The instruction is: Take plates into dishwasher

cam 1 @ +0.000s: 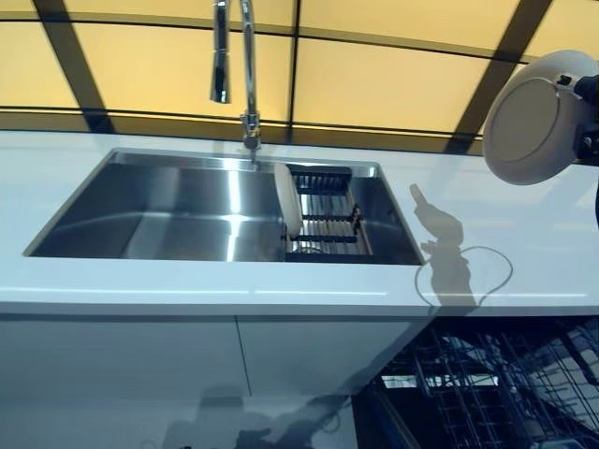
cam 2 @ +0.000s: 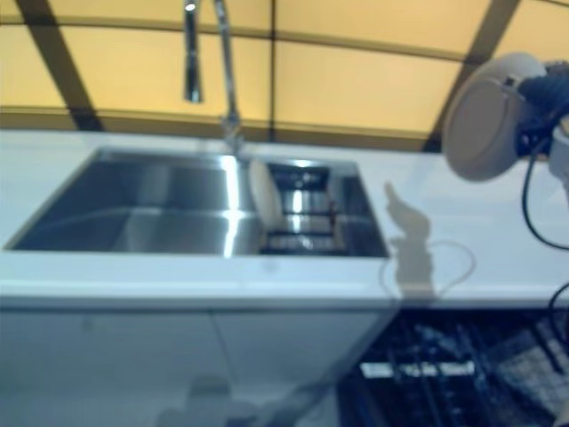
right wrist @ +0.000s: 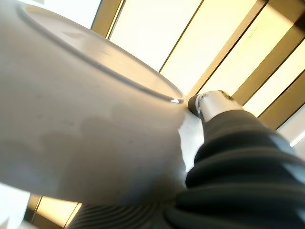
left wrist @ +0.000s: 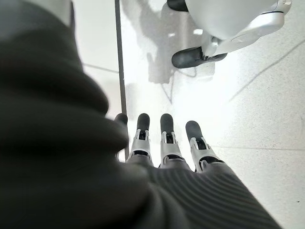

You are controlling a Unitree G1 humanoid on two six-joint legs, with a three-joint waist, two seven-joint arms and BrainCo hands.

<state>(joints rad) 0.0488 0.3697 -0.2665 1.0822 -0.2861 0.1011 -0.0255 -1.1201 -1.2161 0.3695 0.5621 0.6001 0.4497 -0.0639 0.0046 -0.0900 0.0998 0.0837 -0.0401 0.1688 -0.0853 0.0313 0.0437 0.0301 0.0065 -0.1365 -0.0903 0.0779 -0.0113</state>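
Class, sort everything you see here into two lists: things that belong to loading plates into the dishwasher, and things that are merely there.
Part of the job:
held plate in the right hand
second plate standing in the sink rack
dishwasher rack, open below the counter

Merely there:
tap
sink
counter
left hand, idle

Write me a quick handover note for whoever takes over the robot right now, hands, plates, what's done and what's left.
Right hand: shut on a white plate, held up in the air above the counter's right end.
Left hand: fingers straight, holding nothing, hanging over the floor.
Second plate stands on edge in the sink's drying rack.
Dishwasher rack is pulled out, lower right.
Done: one plate lifted. Left: load it, then the sink plate.
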